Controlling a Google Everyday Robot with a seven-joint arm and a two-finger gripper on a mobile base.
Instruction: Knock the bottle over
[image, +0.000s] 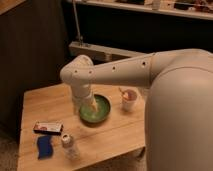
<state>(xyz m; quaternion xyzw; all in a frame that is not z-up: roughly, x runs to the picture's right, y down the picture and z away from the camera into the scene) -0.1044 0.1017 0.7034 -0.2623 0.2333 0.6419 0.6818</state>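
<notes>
The bottle (70, 145) is small and clear with a whitish cap, and it appears to stand upright near the front left of the wooden table (120, 132). My gripper (90, 107) hangs down from the white arm over the green bowl (101, 113). It is up and to the right of the bottle, about a bowl's width away and not touching it.
A white cup with a reddish inside (129, 98) stands right of the bowl. A blue sponge (44, 147) lies left of the bottle, with a dark snack bar (48, 128) above it. My arm's large white body (180, 110) fills the right side. A dark shelf stands behind.
</notes>
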